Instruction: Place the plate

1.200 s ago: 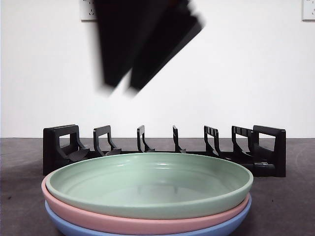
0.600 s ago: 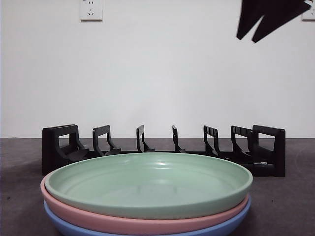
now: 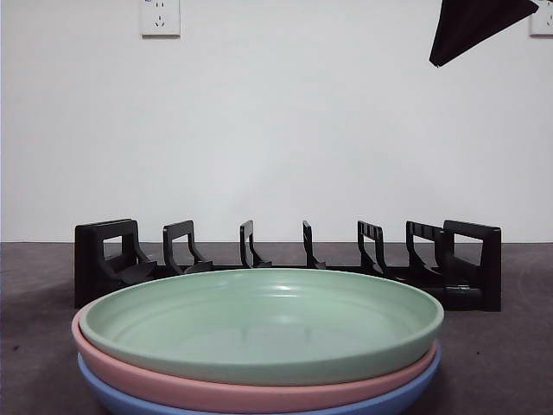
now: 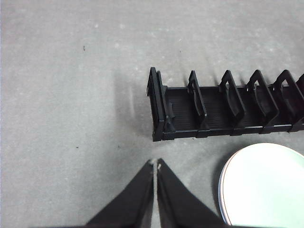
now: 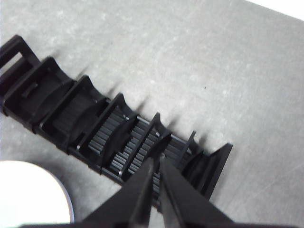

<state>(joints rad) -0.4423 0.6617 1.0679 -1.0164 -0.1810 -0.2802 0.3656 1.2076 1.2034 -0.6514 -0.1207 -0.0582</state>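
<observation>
**Plates stacked in front of an unloaded rack, both grippers closed and high**

While three round plates sit stacked on the grey table (image 3: pixel 26 346), the long black plastic dish rack (image 3: pixel 285 259) just behind them holds nothing in any of its slots. The pale green plate (image 3: pixel 263 324) lies on top, nested in a pink plate (image 3: pixel 173 387), which rests in a blue plate (image 3: pixel 121 398) at the bottom; all three lie flat and the green one carries nothing. Nearest the rack's middle slots, the stack stands just clear of its front rail.

Above the rack's far end, the right gripper (image 5: pixel 156 164) hovers with its black jaws pressed together and nothing between them; it shows as a dark tip (image 3: pixel 475 30) high over that end in the front view. The left gripper (image 4: pixel 155 165) hangs beside the rack's other end, over bare table, jaws likewise closed on nothing, with the stack's rim near it.
</observation>
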